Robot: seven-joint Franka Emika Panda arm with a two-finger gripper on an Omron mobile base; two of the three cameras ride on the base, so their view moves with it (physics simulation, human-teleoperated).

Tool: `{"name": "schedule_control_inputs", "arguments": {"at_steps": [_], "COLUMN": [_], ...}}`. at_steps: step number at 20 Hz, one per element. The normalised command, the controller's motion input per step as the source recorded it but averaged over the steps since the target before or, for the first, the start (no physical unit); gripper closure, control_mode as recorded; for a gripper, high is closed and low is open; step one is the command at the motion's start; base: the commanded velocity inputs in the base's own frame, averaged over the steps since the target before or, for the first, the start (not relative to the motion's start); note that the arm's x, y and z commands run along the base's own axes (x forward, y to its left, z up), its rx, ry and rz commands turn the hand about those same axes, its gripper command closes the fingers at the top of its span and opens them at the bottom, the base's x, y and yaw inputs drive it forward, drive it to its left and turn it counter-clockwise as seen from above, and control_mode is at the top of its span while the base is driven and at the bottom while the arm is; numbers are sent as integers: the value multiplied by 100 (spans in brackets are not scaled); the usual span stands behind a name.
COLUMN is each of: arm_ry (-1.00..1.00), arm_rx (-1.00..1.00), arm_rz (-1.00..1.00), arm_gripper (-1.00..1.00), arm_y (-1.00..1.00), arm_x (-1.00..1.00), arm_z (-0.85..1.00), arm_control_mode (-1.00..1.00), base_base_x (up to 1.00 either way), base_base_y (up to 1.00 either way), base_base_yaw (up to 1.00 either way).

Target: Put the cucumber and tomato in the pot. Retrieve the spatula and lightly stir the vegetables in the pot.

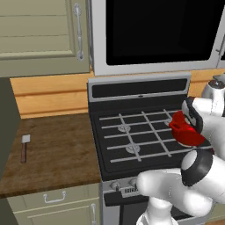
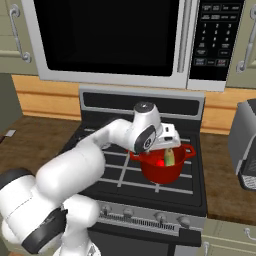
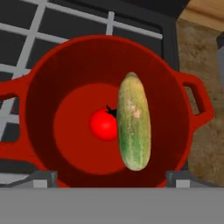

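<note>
Your yellow-green, slightly curved cucumber (image 3: 134, 122) sits inside the bright red round pot (image 3: 48, 87) on the black stove (image 1: 132, 132), touching the small red tomato (image 3: 103, 124) at its 9 o'clock. In the hand view both lie straight ahead of the claw (image 3: 109, 177), whose jaws stand spread wide, holding nothing. In the right base view the white arm bends over the pot, hand pointing down. The brown-handled spatula (image 1: 24, 147) lies on the wooden counter (image 1: 57, 145), well apart.
</note>
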Motion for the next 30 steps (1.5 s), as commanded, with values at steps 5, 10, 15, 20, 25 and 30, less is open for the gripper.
{"name": "schedule_control_inputs", "arguments": {"at_steps": [5,10,15,20,25,30], "arm_ry": [-3,0,3,14,10,4], "arm_rx": [0,1,1,2,0,1], "arm_rz": [0,0,-2,-3,0,0], "arm_gripper": [-100,-100,-100,-100,-100,-100], "arm_y": [88,99,100,100,100,100], "arm_x": [-52,-58,-50,-24,-14,-11], "arm_z": [82,67,23,6,0,-3], "arm_control_mode": [-100,-100,-100,-100,-100,-100], "base_base_x": [0,0,0,0,0,0], "base_base_y": [0,0,0,0,0,0], "base_base_yaw": [0,0,0,0,0,0]}}
